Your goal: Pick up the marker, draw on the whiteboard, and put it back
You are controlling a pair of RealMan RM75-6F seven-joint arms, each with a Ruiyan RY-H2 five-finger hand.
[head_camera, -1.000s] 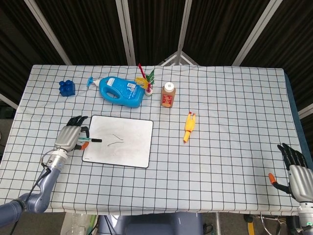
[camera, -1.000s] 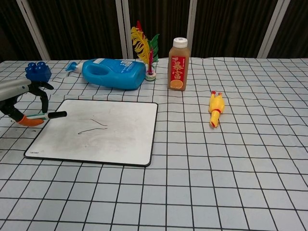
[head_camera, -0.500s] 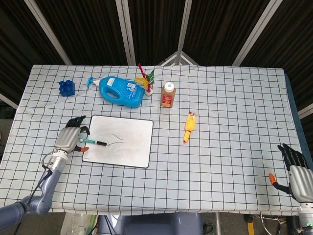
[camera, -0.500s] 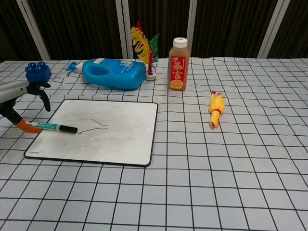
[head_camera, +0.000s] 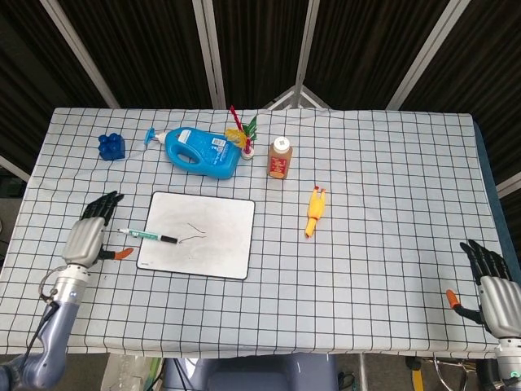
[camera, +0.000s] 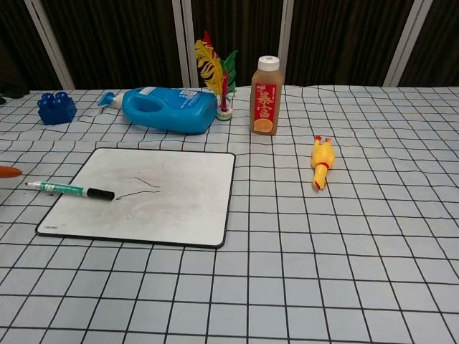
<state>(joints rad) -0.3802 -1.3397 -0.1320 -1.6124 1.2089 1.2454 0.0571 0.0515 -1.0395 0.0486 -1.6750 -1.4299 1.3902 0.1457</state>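
Your left hand (head_camera: 84, 239) has let go of the marker (head_camera: 149, 237) and pulled back toward the left edge of the head view, where it now hangs with fingers spread and nothing in them; in the chest view only an orange tip and dark fingertips show at the far left border. The marker lies flat across the left edge of the whiteboard (head_camera: 212, 254), its dark end on the board beside the drawn squiggle, its other end over the checked cloth (head_camera: 374, 212). Your right hand (head_camera: 495, 285) sits at the lower right corner, fingers apart and holding nothing. Judging from this, picking, drawing and setting down look done, so little is left beyond withdrawing clear
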